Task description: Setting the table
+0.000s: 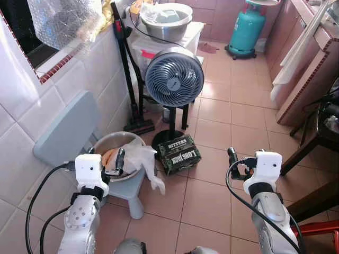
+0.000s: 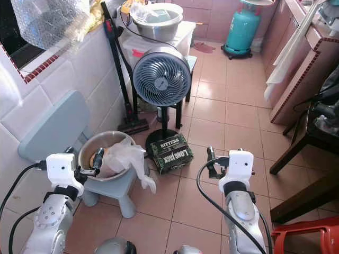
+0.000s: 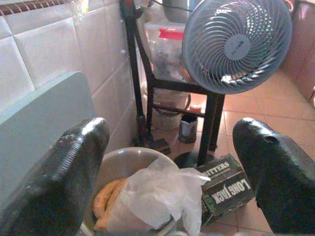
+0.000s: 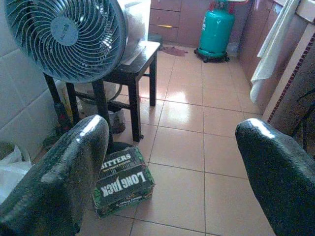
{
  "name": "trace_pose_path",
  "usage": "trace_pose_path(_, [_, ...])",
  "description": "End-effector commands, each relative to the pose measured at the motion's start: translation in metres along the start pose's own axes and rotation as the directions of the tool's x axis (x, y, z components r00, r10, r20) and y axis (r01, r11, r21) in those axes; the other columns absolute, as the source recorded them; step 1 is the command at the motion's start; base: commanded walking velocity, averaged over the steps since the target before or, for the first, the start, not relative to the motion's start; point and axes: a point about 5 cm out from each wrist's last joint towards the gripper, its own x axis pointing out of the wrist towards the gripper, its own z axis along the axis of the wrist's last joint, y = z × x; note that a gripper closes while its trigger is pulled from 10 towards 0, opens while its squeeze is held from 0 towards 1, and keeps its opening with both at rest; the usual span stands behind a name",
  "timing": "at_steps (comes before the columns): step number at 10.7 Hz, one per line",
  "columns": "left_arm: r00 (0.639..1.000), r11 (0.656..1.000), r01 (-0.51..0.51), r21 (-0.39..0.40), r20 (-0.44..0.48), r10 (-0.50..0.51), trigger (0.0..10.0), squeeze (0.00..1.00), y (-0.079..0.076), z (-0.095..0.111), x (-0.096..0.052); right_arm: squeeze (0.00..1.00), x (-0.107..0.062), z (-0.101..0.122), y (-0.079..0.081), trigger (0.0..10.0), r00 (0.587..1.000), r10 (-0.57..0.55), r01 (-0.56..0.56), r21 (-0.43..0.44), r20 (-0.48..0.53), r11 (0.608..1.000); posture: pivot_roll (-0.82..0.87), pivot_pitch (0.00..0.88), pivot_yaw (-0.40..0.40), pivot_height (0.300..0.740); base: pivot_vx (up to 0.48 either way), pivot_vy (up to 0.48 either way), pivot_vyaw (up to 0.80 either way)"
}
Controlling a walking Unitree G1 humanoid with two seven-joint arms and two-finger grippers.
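Bowl (image 1: 108, 143) on chair (image 1: 63, 132); left claw (image 1: 117, 161) spread wide above it, empty.

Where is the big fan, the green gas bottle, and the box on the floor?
fan (image 1: 174, 77): left eye view, on the middle of its round grille.
gas bottle (image 1: 247, 30): left eye view, on its teal body.
box (image 1: 179, 154): left eye view, on its printed top face.

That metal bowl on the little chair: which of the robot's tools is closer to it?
Left. The left tool hovers right over the metal bowl's rim, open. The right tool hangs over bare floor, beyond the green box.
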Motion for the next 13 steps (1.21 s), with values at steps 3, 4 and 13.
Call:
trace_pose_path(3, [0.999, 0.994, 0.033, -0.103, 0.039, -0.030, 10.0, 0.00, -0.014, 0.057, 0.024, 0.00, 0.015, 0.070, 0.027, 10.0, 0.991, 0.056, -0.064, 0.060, 0.124, 0.996, -0.03, 0.195, -0.007, 0.740, 0.000, 0.000, 0.00])
trace_pose_path(4, [0.999, 0.994, 0.033, -0.103, 0.039, -0.030, 10.0, 0.00, -0.014, 0.057, 0.024, 0.00, 0.015, 0.070, 0.027, 10.0, 0.991, 0.056, -0.064, 0.060, 0.124, 0.996, -0.03, 0.195, -0.007, 0.740, 0.000, 0.000, 0.00])
trace_pose_path(13, [0.999, 0.999, -0.043, -0.031, 0.005, 0.043, 10.0, 0.00, -0.009, 0.046, 0.012, 0.00, 0.007, 0.062, 0.014, 10.0, 0.985, 0.051, -0.043, -0.055, 0.163, 0.998, -0.05, 0.236, -0.019, 0.740, 0.000, 0.000, 0.00])
